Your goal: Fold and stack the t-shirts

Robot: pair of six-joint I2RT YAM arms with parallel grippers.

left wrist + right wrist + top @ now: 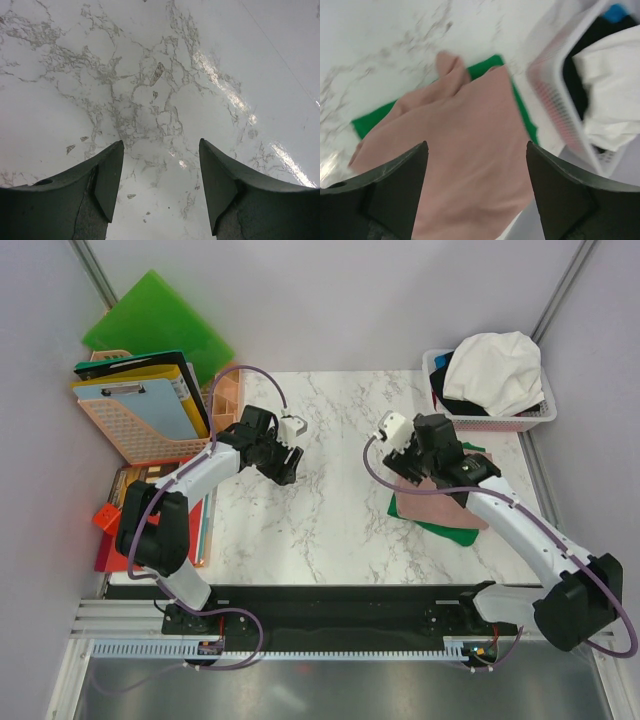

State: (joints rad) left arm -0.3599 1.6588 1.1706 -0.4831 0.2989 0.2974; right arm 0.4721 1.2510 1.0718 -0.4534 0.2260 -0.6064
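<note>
On the near right of the marble table (pixel 330 530) we find a dusty pink t-shirt (pixel 460 190) laid flat on a green t-shirt (pixel 370 122), whose edges show around it. By our reading, that makes two shirts stacked. The right gripper (pixel 476 147) hangs well above the pile, jaws wide apart with nothing between them. Across the table the left gripper (pixel 160 150) hovers over bare marble, its jaws likewise parted and holding nothing. In the far right corner stands a lattice basket (pixel 520 422). It holds a crumpled white t-shirt (pixel 495 370) heaped over black cloth (pixel 592 37), with a scrap of blue (pixel 615 12) behind. We judge the job partly done, as the basket's shirts have yet to be folded and stacked. At the far left a pink crate (pixel 150 445) holds clipboards (pixel 140 400) and folders, which are no part of the task.
</note>
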